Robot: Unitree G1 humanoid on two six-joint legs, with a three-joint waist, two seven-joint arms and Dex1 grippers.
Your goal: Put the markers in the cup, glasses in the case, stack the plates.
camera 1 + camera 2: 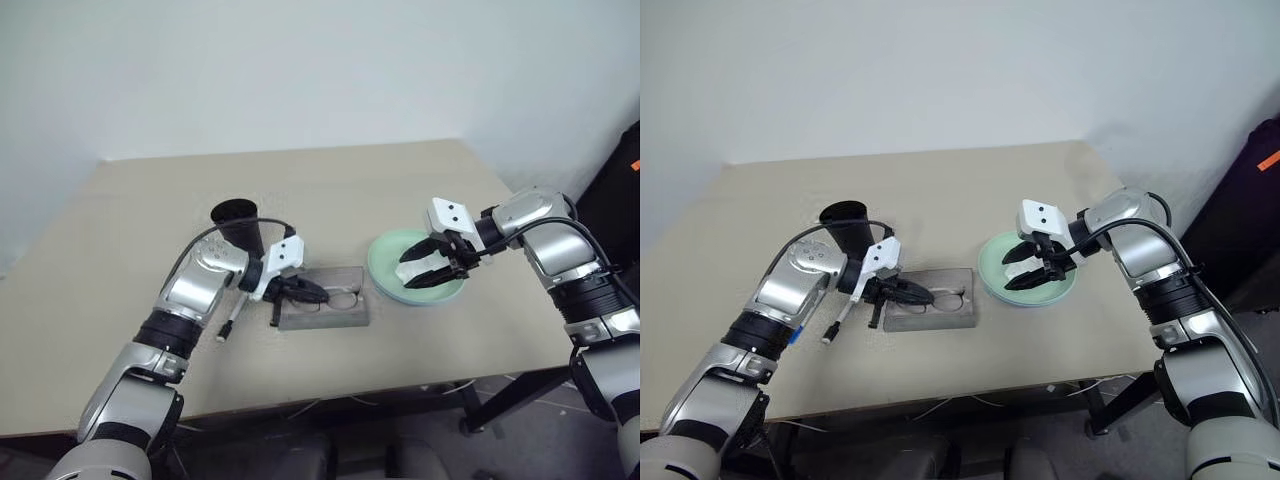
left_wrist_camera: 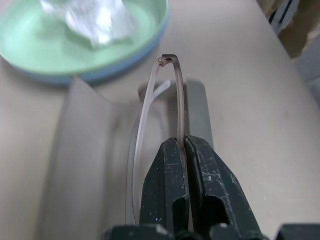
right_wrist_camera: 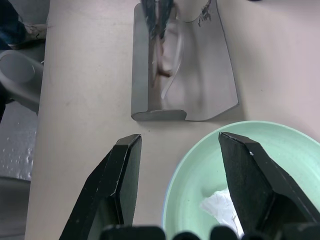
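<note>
Glasses (image 2: 172, 95): light, thin-framed, easily bent; left gripper (image 2: 185, 150) is pinched tight on the rim, holding them over the open case (image 1: 325, 310). Right gripper (image 3: 175, 150) gapes empty above plates (image 1: 385, 275).

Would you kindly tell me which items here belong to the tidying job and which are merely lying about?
Belonging to the job:
- glasses, pinched in the left hand
- case
- cup
- marker
- green plate stacked on the blue plate

Lying about:
- crumpled tissue in the green plate
</note>
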